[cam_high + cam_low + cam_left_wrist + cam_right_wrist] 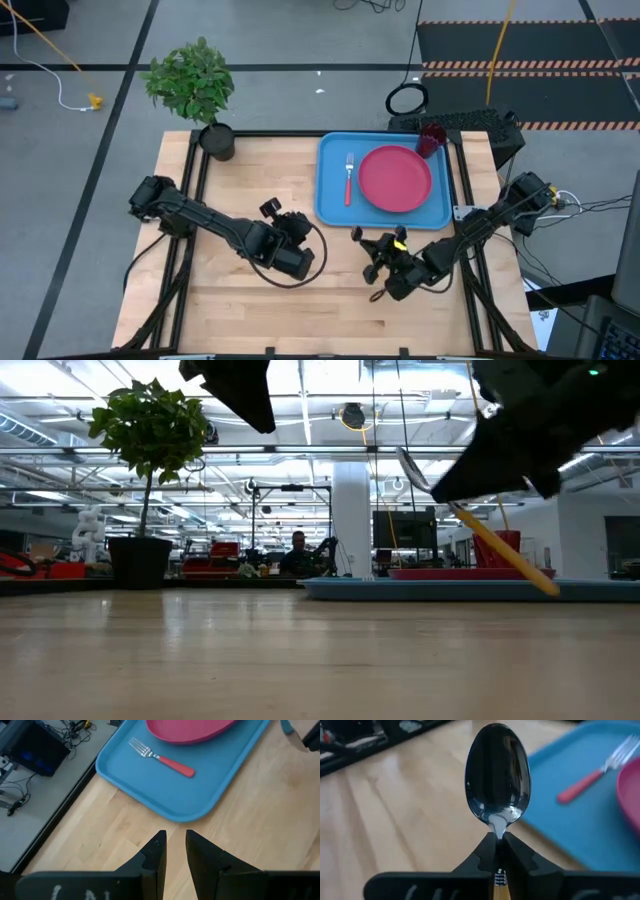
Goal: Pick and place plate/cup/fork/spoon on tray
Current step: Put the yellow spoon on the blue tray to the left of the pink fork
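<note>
The light-blue tray (332,205) lies at the table's far right. On it lie the pink-red plate (395,178) and the red-handled fork (349,178), which also shows in the left wrist view (162,759). The maroon cup (431,138) stands at the tray's far right corner. My right gripper (370,260) is near the tray's near edge, shut on the orange-handled spoon (497,775) and raised above the table. My left gripper (305,235) hovers empty near the tray's near left corner, with a narrow gap between its fingers (175,842). My right gripper pinches the spoon's neck (498,827), just behind the silver bowl, between its two fingertips. The spoon lies along the fingers; the bowl sticks out past them and the orange handle (500,550) runs back under the gripper. It is lifted clear, tilted, bowl end high (410,465).
A potted plant in a black pot (215,140) stands at the table's far left corner. Bare wood (230,300) lies along the near side. A black fixture (480,125) sits behind the tray on the right.
</note>
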Available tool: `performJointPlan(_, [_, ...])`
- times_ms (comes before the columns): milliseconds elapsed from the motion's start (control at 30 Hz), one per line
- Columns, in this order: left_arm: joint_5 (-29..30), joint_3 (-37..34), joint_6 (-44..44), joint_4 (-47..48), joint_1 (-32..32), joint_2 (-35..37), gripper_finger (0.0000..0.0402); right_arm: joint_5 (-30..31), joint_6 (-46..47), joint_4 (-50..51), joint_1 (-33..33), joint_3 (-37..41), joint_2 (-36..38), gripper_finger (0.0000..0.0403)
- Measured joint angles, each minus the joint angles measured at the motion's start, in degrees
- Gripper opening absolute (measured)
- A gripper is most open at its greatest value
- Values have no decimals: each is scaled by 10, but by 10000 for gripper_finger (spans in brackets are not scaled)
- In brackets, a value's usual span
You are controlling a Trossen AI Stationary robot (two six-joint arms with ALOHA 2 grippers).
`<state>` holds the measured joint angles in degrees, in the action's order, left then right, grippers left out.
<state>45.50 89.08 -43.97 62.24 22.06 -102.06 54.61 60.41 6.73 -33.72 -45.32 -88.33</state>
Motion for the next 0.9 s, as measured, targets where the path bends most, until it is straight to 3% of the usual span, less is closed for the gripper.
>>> performJointPlan(333, [-20, 0, 13, 0, -5, 0, 83, 23, -248, -167, 75, 0, 0, 8])
performJointPlan(567, [2, -1, 45, -4, -11, 0, 141, 2, -398, -274, 122, 0, 0, 8])
performJointPlan(733, [29, -50, 120, -95, -13, -1, 178, -41, -469, -321, 162, 0, 1, 8])
performJointPlan(900, [31, -132, 131, -213, -17, -1, 186, -55, -477, -325, 198, 0, 1, 8])
